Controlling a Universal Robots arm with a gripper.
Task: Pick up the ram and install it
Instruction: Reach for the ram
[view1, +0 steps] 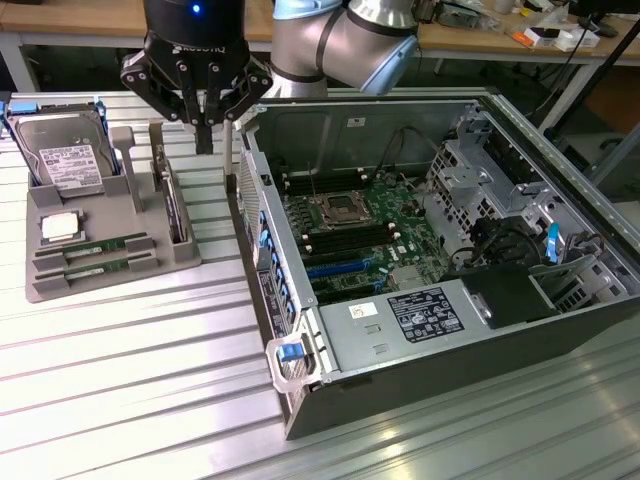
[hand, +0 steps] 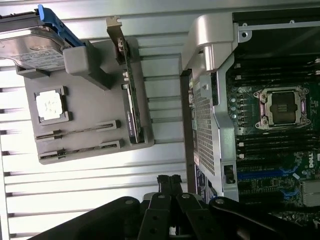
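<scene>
Hovering over the ribbed metal table (view1: 150, 380), your black gripper (view1: 205, 140) has its fingers pressed together, empty. The ram (view1: 100, 247), a thin green circuit-board stick, lies slotted in the matte grey moulded tray (view1: 110, 285), near a square silver processor chip (view1: 60, 227) and a boxy silver hard drive (view1: 68, 160).

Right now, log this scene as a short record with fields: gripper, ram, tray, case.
gripper: gripper shut, holding nothing, hanging over the table between tray and case
ram: ram, two green sticks lying in slots of the tray, untouched
tray: grey tray also holds a hard drive, a processor chip and a card standing on edge
case: case open, motherboard exposed
</scene>
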